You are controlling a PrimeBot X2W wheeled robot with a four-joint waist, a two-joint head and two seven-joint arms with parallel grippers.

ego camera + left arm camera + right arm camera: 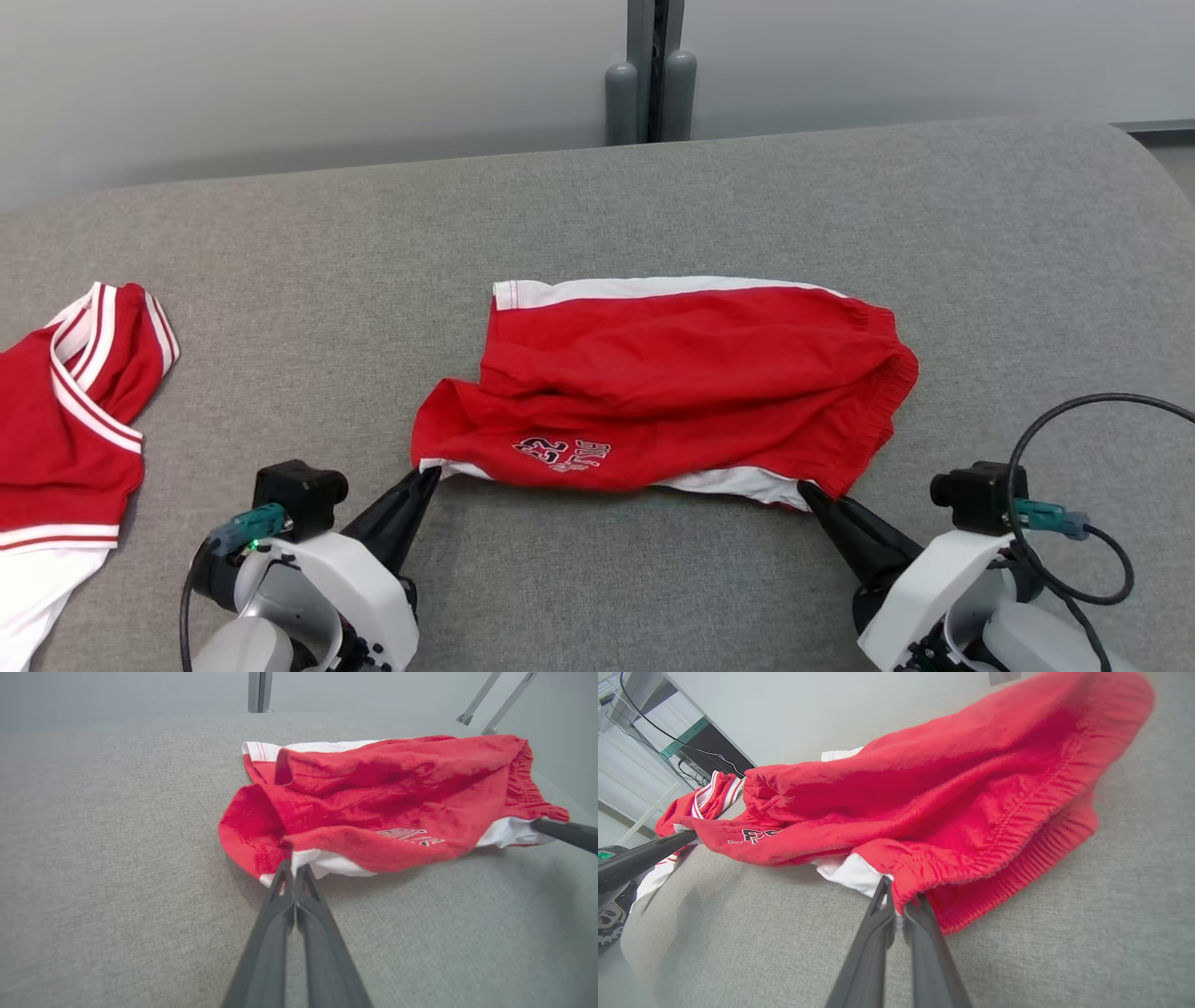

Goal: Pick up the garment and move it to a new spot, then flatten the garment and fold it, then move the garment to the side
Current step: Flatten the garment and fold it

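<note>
The garment (672,383) is a pair of red shorts with white side stripes and a printed number, lying across the middle of the grey cloth surface (597,215). My left gripper (429,474) is shut on its near left corner, at the white hem (322,861). My right gripper (808,490) is shut on the near right corner by the elastic waistband (999,830). In the left wrist view my left gripper (293,864) pinches the white edge. In the right wrist view my right gripper (899,895) holds the fabric, which is lifted off the surface there.
A second red and white garment (70,411) lies at the far left edge of the surface. A grey post (651,84) stands behind the surface at the wall. A black cable (1074,523) loops beside my right wrist. Shelving (654,732) stands off to one side.
</note>
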